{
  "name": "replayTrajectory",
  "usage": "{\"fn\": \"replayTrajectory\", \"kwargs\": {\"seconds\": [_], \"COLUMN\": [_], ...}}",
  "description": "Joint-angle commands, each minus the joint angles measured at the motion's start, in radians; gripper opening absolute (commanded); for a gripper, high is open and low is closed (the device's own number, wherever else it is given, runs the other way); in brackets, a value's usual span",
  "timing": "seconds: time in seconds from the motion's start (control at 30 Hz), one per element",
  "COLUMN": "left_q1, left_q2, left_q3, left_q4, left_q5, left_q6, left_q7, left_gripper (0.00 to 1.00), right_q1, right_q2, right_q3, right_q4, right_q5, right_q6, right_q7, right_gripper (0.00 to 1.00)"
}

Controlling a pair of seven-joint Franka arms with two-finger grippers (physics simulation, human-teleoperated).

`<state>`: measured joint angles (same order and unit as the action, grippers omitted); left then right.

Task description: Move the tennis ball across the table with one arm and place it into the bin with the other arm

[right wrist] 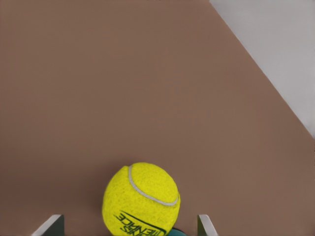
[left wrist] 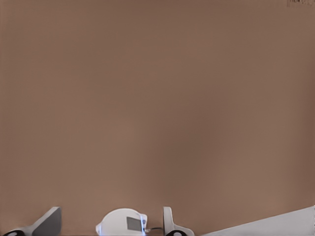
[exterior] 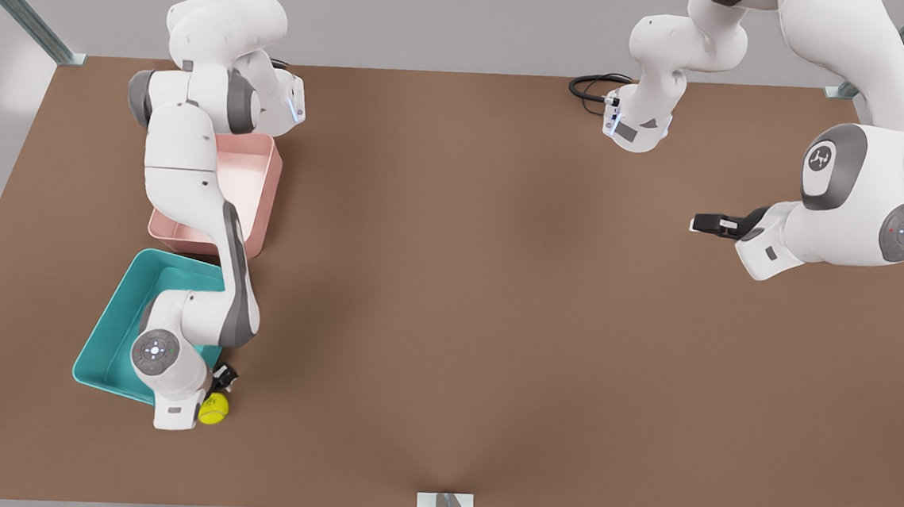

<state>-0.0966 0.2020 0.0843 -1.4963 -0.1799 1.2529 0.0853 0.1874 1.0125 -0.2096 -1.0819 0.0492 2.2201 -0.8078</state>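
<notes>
Tennis ball [right wrist: 141, 199] rests on the table [exterior: 497, 288] just outside the teal bin [exterior: 117, 318], between the spread jaws of the right gripper [exterior: 222, 379], the arm next to the bin, while the left gripper [exterior: 699, 222] waits, jaws parted, well apart.
</notes>
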Motion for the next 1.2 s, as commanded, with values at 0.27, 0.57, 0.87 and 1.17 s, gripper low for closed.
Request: {"fn": "replayTrajectory", "kwargs": {"seconds": [0.27,0.57,0.87,1.17], "left_q1": [-0.003,0.008,0.008,0.008], "left_q2": [0.001,-0.003,-0.003,0.004], "left_q3": [0.0,0.002,0.002,0.003], "left_q4": [0.001,0.001,0.002,0.008], "left_q5": [-0.001,0.002,0.003,0.005], "left_q6": [-0.013,-0.017,-0.015,-0.058], "left_q7": [-0.153,-0.151,-0.148,-0.145], "left_gripper": [1.0,1.0,1.0,1.0], "right_q1": [-0.006,-0.006,-0.006,-0.006], "right_q2": [0.04,0.044,0.044,0.054], "right_q3": [-0.008,-0.019,-0.019,-0.02], "right_q4": [0.036,0.005,-0.033,-0.055], "right_q5": [0.023,0.027,0.029,0.04], "right_q6": [0.085,0.093,0.093,0.156], "right_q7": [-0.62,-0.619,-0.617,-0.613], "right_gripper": [1.0,1.0,1.0,1.0]}}
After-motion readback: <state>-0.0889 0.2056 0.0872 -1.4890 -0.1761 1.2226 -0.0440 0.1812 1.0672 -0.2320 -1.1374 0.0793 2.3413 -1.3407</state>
